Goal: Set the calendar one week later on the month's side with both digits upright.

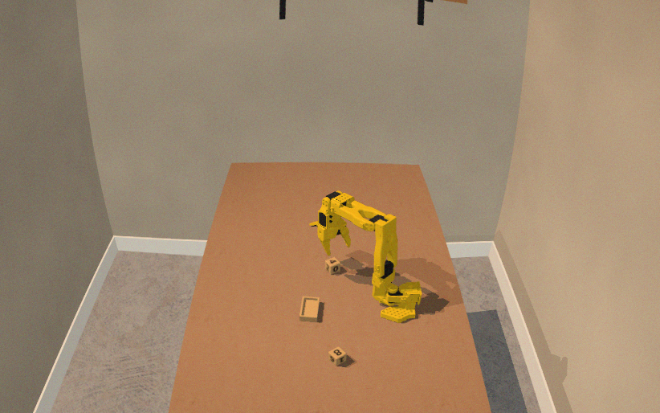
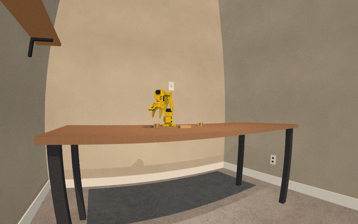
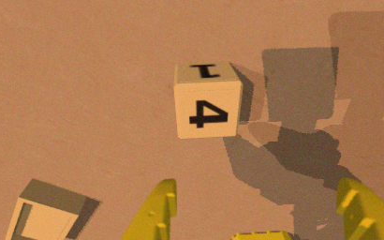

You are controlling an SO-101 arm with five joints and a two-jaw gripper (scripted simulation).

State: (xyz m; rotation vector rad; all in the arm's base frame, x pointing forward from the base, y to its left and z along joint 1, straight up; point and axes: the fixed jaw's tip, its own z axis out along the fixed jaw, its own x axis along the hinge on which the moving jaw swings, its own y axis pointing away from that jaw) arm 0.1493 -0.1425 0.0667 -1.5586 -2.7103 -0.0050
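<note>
Hanging open and holding nothing, claw [image 1: 339, 250] [image 2: 156, 117] [image 3: 257, 187] up above number cube with the 4 on top [image 1: 332, 266] [image 2: 157, 125] [image 3: 208, 111].

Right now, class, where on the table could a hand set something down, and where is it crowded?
Roomiest: between the tray and the tabletop's left edge in the top view. Crowded: around the "4" cube, beneath the open gripper.

Cube [image 1: 332, 266] [image 2: 157, 125] [image 3: 208, 109]: 4, 1, 0. Other cube [image 1: 337, 356] [image 2: 200, 124]: 8, 2.
</note>
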